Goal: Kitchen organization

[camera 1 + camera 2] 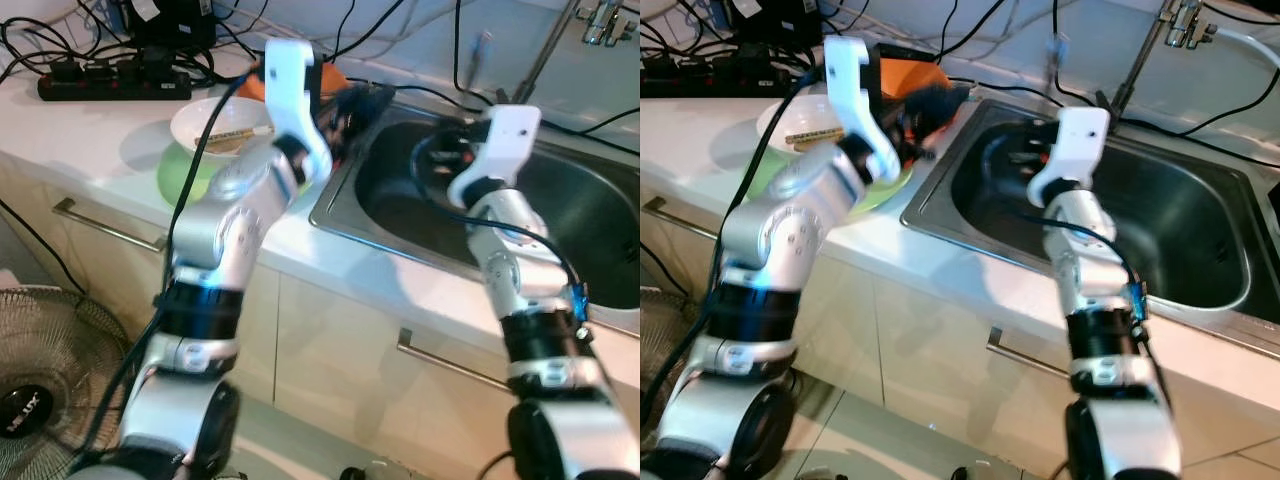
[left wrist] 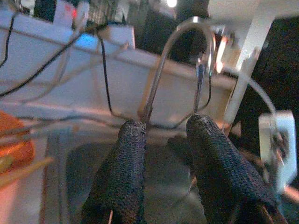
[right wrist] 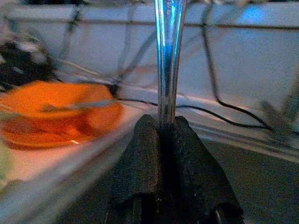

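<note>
My right gripper (image 3: pixel 161 121) is shut on a shiny metal utensil handle (image 3: pixel 168 56) that sticks up from between its fingers. It hangs over the left part of the steel sink (image 1: pixel 340 215). At the sink's left rim my left gripper (image 2: pixel 166 128) stands open with nothing between its fingers (image 2: pixel 131 163), close to an orange plate (image 1: pixel 335 75) on the counter. The orange plate (image 3: pixel 56 109) carries a utensil. A white bowl (image 1: pixel 215 125) with chopsticks (image 1: pixel 235 135) across it rests on a green dish (image 1: pixel 185 170) to the left of my left arm.
A curved faucet (image 2: pixel 187 28) rises behind the sink. Cables and a black power strip (image 1: pixel 115 80) lie along the back of the white counter. Cabinet fronts with bar handles (image 1: pixel 105 228) are below. A floor fan (image 1: pixel 40 380) stands at lower left.
</note>
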